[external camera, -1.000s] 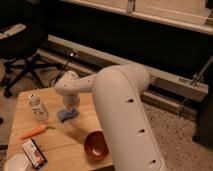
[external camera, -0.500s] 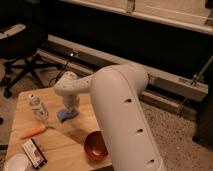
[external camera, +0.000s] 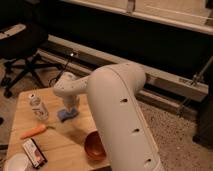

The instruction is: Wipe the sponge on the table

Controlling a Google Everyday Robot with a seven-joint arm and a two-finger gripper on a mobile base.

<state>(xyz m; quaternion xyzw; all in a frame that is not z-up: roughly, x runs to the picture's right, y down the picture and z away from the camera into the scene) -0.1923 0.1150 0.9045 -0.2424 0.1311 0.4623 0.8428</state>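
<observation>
The light-blue sponge (external camera: 63,117) lies on the pale-wood table (external camera: 62,142), near its far edge and about mid-width. My gripper (external camera: 69,111) comes straight down onto the sponge and is shut on it, covering its upper part. Most of the sponge shows below the wrist. My thick white arm runs through the middle of the view and hides the table's right side.
A clear bottle (external camera: 37,106) stands left of the sponge. An orange carrot (external camera: 34,131) lies in front of the bottle. A red bowl (external camera: 94,145) sits near the front, by my arm. A dark packet (external camera: 35,152) lies at the front left. An office chair (external camera: 22,57) stands beyond the table's left end.
My arm has drifted slightly to the left, and the gripper has stayed down on the sponge. Nothing else on the table has moved.
</observation>
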